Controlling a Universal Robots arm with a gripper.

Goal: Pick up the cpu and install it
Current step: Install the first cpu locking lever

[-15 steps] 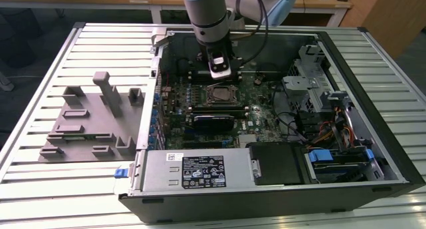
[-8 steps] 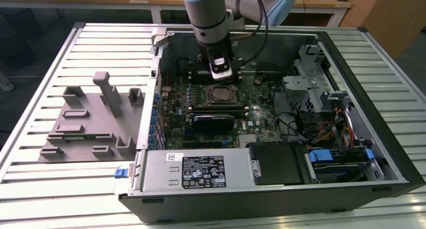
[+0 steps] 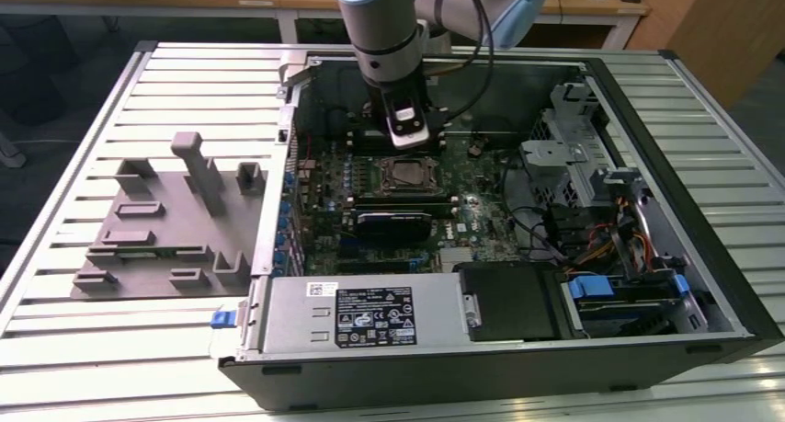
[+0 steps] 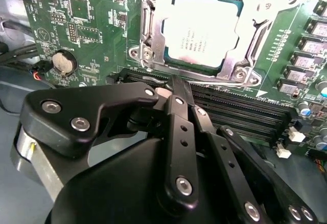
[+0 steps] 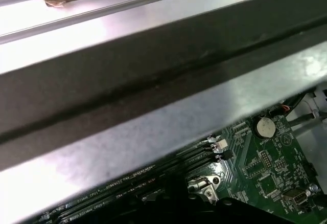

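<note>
I see the cpu seated in the socket frame on the motherboard. Gripper above, fingers together, holding nothing.

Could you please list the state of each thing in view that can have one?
cpu: seated flat in the socket, silver top facing up.
socket frame: lying down around the cpu's edges.
gripper: above the memory slots beside the socket, fingers together, holding nothing.
computer case: lying on its side, side panel off, motherboard exposed.
grey holder tray: on the table beside the case, no chip on it.
</note>
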